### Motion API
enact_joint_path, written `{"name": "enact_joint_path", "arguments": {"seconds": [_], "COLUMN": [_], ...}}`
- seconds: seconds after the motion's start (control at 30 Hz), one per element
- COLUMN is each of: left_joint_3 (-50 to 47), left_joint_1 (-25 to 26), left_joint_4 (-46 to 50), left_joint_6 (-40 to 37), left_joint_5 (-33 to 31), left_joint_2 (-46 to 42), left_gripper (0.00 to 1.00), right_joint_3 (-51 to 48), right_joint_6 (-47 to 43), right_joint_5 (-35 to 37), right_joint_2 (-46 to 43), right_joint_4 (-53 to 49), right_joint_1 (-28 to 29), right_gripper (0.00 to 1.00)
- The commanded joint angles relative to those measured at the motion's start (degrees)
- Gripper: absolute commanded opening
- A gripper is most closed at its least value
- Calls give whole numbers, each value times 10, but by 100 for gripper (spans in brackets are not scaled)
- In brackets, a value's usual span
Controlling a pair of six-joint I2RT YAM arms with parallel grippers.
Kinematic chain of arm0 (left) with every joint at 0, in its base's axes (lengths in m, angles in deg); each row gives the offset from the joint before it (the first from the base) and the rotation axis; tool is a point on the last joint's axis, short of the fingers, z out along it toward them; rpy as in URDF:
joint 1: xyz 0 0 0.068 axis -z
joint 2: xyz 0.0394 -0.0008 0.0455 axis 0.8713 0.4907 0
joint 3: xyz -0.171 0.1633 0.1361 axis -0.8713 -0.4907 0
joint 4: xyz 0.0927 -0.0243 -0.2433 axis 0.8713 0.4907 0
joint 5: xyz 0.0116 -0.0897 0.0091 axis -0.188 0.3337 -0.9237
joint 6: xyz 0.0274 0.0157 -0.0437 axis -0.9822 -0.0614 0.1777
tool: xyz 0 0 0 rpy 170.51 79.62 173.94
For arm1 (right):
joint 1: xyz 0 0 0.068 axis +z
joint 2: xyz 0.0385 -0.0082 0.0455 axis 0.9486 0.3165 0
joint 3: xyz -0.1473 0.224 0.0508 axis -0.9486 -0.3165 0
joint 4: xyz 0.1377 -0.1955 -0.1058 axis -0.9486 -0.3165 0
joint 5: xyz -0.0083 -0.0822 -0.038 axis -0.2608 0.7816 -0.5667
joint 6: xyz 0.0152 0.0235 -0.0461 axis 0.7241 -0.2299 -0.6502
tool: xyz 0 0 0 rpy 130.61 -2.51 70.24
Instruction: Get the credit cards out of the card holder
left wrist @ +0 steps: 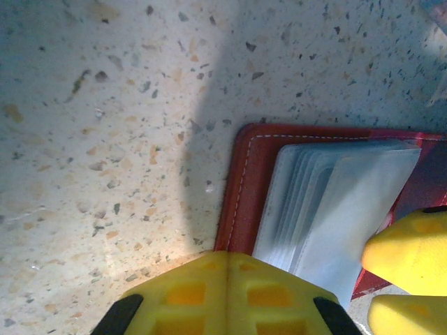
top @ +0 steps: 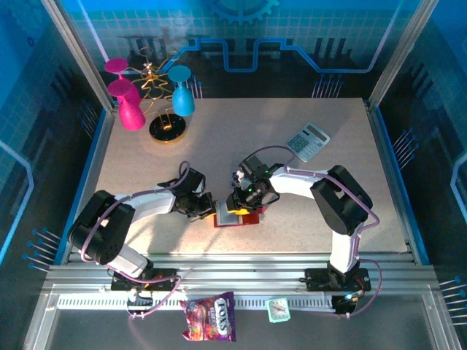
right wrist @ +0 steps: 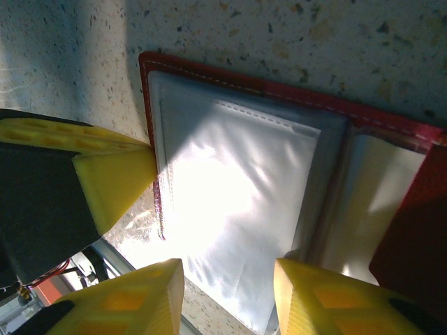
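The card holder point(top: 248, 216) lies open near the table's front edge, red with pale plastic sleeves point(right wrist: 230, 195). No credit cards can be made out; the sleeves look pale and glare-washed. My left gripper point(left wrist: 227, 257) is shut, its yellow tip resting at the holder's red stitched edge point(left wrist: 244, 181), and it also appears as a yellow wedge point(right wrist: 112, 174) in the right wrist view. My right gripper point(right wrist: 227, 283) hangs open just over the sleeves, one fingertip point(right wrist: 143, 289) at the near edge and the other by the fold. The right gripper's fingers point(left wrist: 408, 244) show beside the sleeves point(left wrist: 335, 209).
A grey calculator point(top: 307, 141) lies at the back right. Pink goblets point(top: 130, 109), a blue goblet point(top: 182, 96) and a gold wire stand point(top: 167, 128) occupy the back left. A candy bag point(top: 209, 318) and a small teal packet point(top: 278, 310) sit on the front rail.
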Motion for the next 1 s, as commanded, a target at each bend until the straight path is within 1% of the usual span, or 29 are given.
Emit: {"name": "enact_joint_path", "arguments": {"seconds": [0.0,0.23,0.33,0.5,0.97], "left_joint_3": [8,30,37,37,38], "left_joint_1": [2,3,3,3,20], "left_joint_4": [37,51,53,43,25], "left_joint_6": [-16,-10,-5,11,29], "left_joint_5": [-19,-13,-8,5,13], "left_joint_2": [-2,-18,-30,-46,-39], "left_gripper": [0,0,2,3,4], "right_joint_3": [-2,-8,-11,-15,-26], "right_joint_6": [-7,-5,-2,1,-1], "right_joint_5": [10,6,3,-3,-7], "right_joint_2": [-1,-4,-5,-8,-17], "right_joint_4": [-16,-6,-1,7,12], "right_joint_1": [5,3,2,-1,-7], "right_gripper": [40,40,39,38,37]}}
